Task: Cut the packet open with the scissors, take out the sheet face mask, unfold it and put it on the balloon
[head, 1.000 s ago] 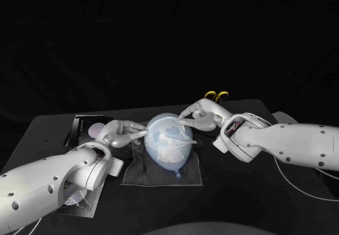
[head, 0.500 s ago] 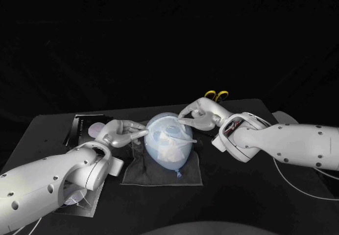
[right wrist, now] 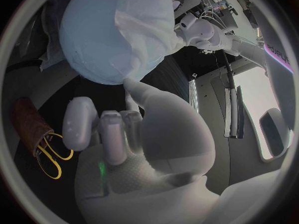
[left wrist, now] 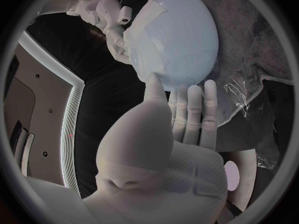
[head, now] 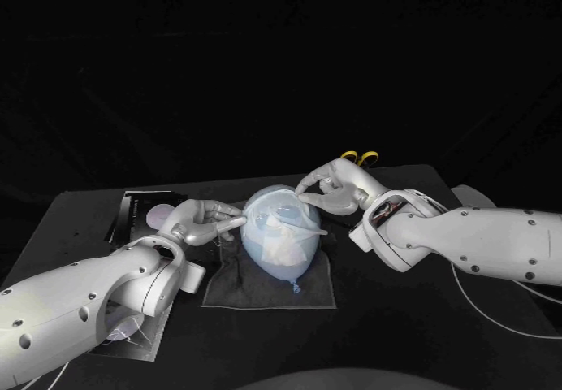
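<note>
The black table [head: 386,325] carries four things directly. Near its middle a dark grey cloth [head: 252,294] lies flat, its frayed edge plain in the left wrist view [left wrist: 249,40]. At about ten o'clock from the cloth lies the dark packet [head: 143,213], flat, close to the table's left edge. At about one o'clock, at the far edge, the scissors [head: 360,156] show their yellow handles [right wrist: 50,159]. At about eight o'clock lies a clear plastic sheet [head: 127,331], partly hidden.
</note>
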Tool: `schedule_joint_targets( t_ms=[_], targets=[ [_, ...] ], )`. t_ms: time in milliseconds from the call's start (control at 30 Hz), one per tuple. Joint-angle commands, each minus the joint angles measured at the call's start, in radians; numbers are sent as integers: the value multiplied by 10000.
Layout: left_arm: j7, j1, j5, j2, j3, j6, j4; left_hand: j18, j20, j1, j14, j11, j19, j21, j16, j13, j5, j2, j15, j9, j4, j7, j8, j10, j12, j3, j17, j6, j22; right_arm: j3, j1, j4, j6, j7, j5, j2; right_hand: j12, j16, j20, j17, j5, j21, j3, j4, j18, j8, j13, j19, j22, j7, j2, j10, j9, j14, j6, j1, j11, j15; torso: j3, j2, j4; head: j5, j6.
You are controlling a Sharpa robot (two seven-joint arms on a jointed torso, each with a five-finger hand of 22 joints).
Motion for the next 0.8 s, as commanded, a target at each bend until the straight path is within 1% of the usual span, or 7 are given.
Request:
schedule_joint_targets(
  t_ms=[33,233,267,467,533,700,800],
  targets=[
    [42,14,-35,17,12,139,32,160,11,20,-82,16,-71,11,-41,-13,-41,117,13,-1,-16,-17,72,-71,51,-64,-7,12,10,-5,-16,64,-458,68,257,9,35,43,-43,2627,19,66,151,-19,124,106,2627,71,583,47,-2,1131,230,1221,95,-179,-139,-254,4,1,6,5,-5],
    [46,14,-35,17,12,115,32,160,13,21,-86,17,-75,10,-41,-13,-41,120,13,-1,-15,-18,74,-74,52,-65,-8,14,10,-1,-15,112,-685,59,227,3,35,43,-53,2627,18,71,356,-81,122,175,2627,77,598,38,-53,1131,320,1221,79,-292,-148,-260,-1,3,5,18,-4],
    [46,14,-35,17,12,113,31,160,13,21,-86,17,-75,10,-41,-13,-41,120,13,-1,-15,-18,74,-74,52,-65,-8,14,10,0,-14,113,-722,58,216,-1,35,43,-54,2627,18,77,383,-88,120,184,2627,82,604,38,-57,1131,332,1221,76,-306,-149,-261,-1,2,7,0,-3],
    [46,14,-35,9,12,102,32,160,15,16,-92,19,-80,10,-41,-14,-41,125,15,-1,-11,-18,76,-79,55,-69,-10,15,10,11,2,48,-809,27,166,-11,35,43,-57,2627,18,92,477,-111,116,216,2627,94,620,35,-71,1131,379,1221,65,-359,-151,-263,-3,2,5,4,-3],
    [46,14,-35,5,12,98,34,160,15,16,-92,19,-80,10,-41,-14,-41,125,15,-1,-11,-18,76,-79,55,-69,-10,15,10,14,6,28,-754,-1,133,-11,35,43,-58,2627,18,92,501,-117,116,224,2627,94,622,35,-75,1131,391,1221,62,-372,-152,-263,-2,3,6,4,-3],
    [43,14,-35,-2,12,90,36,160,15,16,-92,19,-80,10,-41,-14,-41,125,15,-1,-11,-18,76,-79,55,-69,-10,15,10,18,13,54,-398,-119,-109,-27,35,43,-58,2627,17,28,614,-119,131,252,2627,50,584,43,-86,1131,455,1221,6,-475,-146,-264,1,3,-4,10,-12],
    [45,14,-35,0,12,89,35,160,20,7,-102,22,-90,8,-41,-15,-41,133,18,-2,-4,-19,79,-88,60,-77,-14,17,10,18,15,84,-341,-133,-277,-34,35,43,-57,2627,16,15,640,-114,134,263,2627,41,578,46,-109,1131,482,1221,-18,-525,-144,-263,-2,-3,-3,3,-20]
  ],
)
